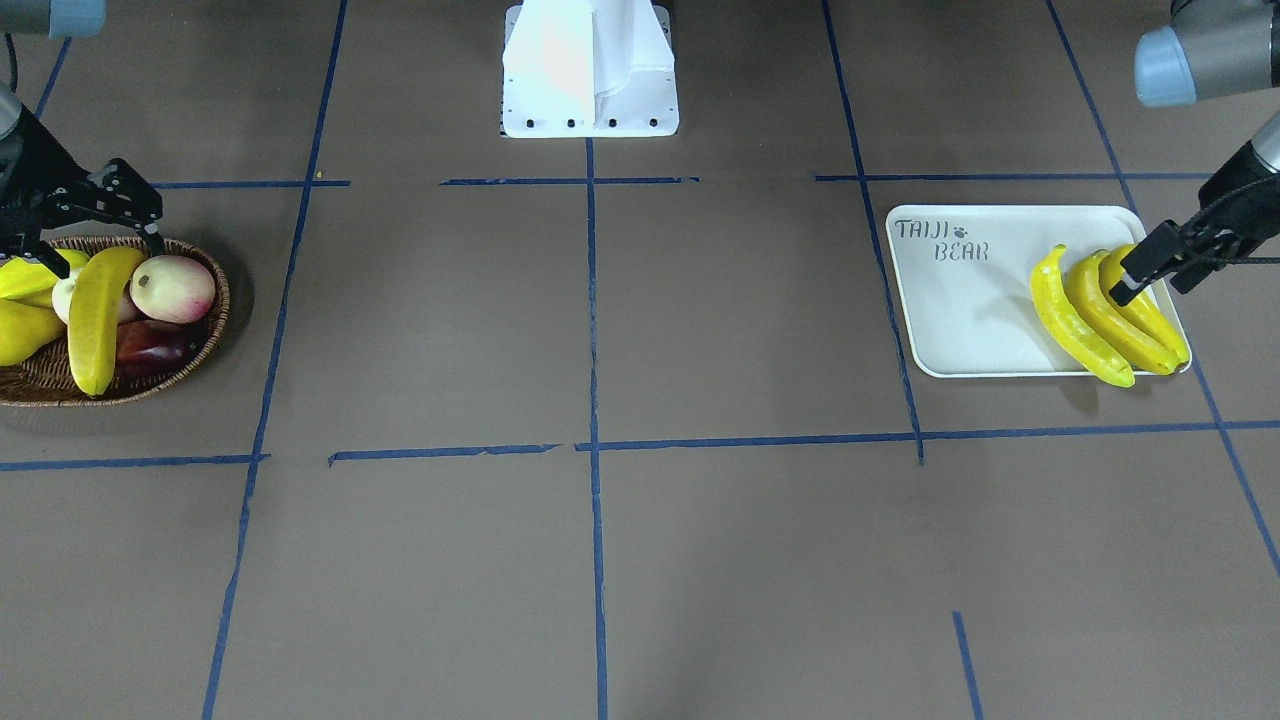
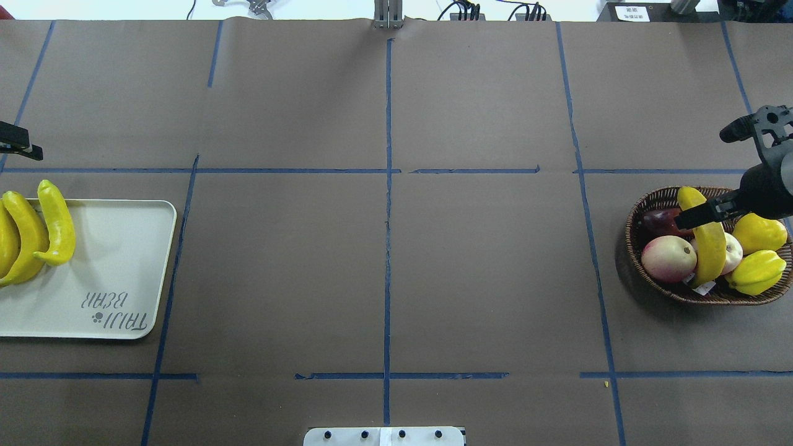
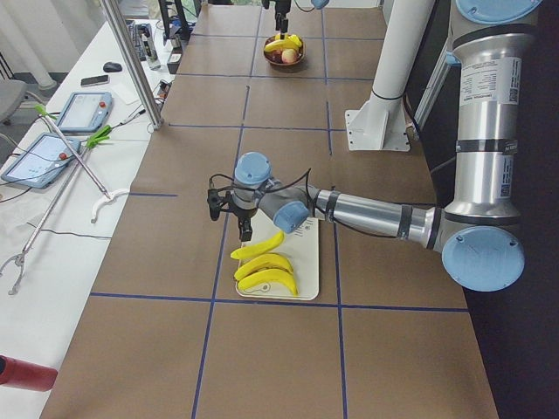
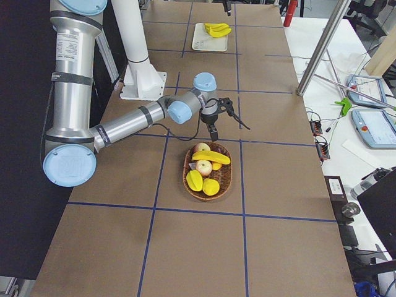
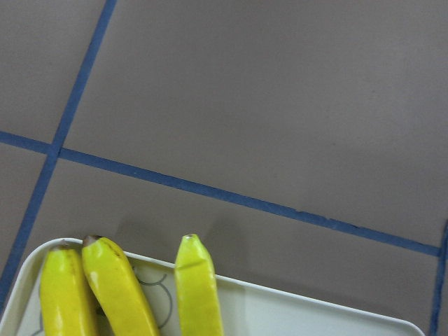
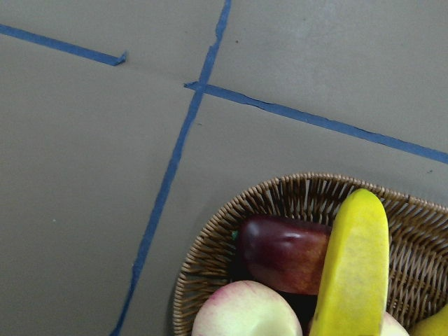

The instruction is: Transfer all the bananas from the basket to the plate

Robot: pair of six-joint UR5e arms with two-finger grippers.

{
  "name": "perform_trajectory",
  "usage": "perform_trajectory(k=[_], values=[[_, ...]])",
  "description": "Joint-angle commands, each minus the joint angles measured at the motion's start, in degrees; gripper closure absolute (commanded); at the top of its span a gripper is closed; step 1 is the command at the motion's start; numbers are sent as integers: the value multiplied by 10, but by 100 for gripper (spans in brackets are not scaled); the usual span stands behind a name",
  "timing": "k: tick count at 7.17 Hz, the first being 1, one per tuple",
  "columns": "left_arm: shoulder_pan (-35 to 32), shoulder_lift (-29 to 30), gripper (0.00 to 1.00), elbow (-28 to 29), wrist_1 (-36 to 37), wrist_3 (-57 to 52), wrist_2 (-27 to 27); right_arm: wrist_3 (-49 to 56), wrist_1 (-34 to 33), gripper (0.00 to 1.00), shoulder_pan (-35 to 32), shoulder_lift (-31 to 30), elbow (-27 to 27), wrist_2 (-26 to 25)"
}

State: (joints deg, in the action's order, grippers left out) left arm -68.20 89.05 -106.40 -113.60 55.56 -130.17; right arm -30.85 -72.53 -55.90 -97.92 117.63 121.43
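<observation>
Plate (image 1: 960, 330): dark outline letters in one corner, two lines, "TAIJI" over "BEAR", with a small paw print after "TAIJI". It reads upright in the front-facing view and upside down in the overhead view. The left wrist view shows thin outline curves printed on the plate, no letters there.

Sticker (image 3: 502, 87) on the left arm has black print, too small to read. Same for the sticker (image 4: 67, 46) on the right arm.

White label (image 2: 632, 10) on a dark box beyond the desk's far edge has print that is unreadable.

Small white tag (image 2: 704, 288) in the basket (image 2: 632, 241) is also unreadable.
</observation>
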Motion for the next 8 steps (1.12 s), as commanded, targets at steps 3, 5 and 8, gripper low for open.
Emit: perform_trajectory(k=[3, 5, 8], values=[[16, 7, 1, -22, 24, 22, -1, -128, 45, 7, 14, -24, -49, -52], [17, 8, 1, -22, 24, 26, -1, -134, 45, 10, 29, -32, -57, -57], [27, 8, 1, -25, 22, 38, 2, -127, 44, 29, 49, -50, -58, -70]])
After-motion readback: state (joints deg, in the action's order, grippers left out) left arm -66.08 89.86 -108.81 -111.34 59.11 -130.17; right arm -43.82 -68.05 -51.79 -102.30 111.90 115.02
